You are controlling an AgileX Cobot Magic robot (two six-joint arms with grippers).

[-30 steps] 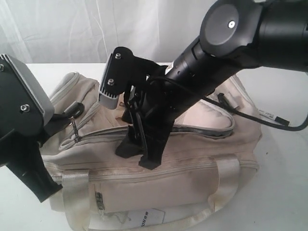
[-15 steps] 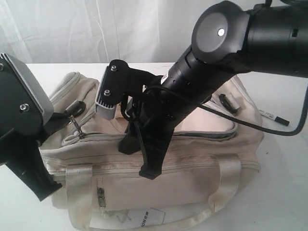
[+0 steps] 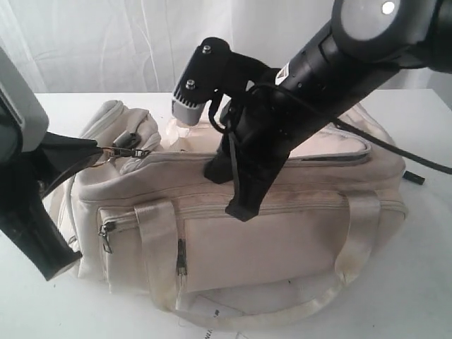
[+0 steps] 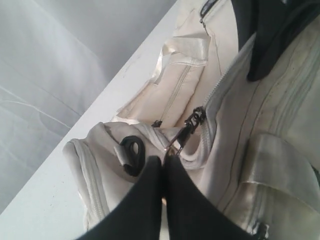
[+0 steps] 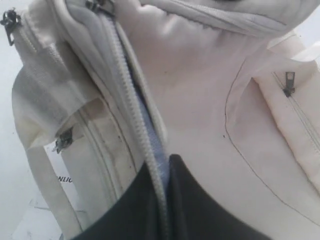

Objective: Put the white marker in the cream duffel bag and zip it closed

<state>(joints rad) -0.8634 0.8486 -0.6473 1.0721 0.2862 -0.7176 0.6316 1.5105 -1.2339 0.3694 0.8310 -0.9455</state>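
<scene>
The cream duffel bag (image 3: 282, 240) stands upright on the white table. At its left end my left gripper (image 3: 95, 150) is shut on the metal zipper pull (image 3: 111, 151), drawn taut. In the left wrist view the gripper (image 4: 164, 159) pinches that pull (image 4: 176, 144) below the dark slider (image 4: 195, 119). My right gripper (image 3: 229, 189) is shut on the front edge of the bag's top opening. In the right wrist view the gripper (image 5: 162, 167) clamps the grey zipper tape (image 5: 131, 100) of the bag (image 5: 200, 100). A small dark tip (image 3: 418, 181) past the bag's right end may be the white marker's cap; its barrel is hidden.
Glossy webbing handles (image 3: 161, 261) hang down the bag's front. A side-pocket zip pull (image 3: 106, 236) dangles at the left end. A black clip (image 4: 131, 152) sits near my left fingers. A printed paper (image 3: 212, 321) lies under the bag. A black cable (image 3: 424, 161) trails right.
My right gripper has shut on the bag's zipper edge and risen to the right, pulling the bag upright. The left gripper stays shut on the pull, now stretched out to the left.
</scene>
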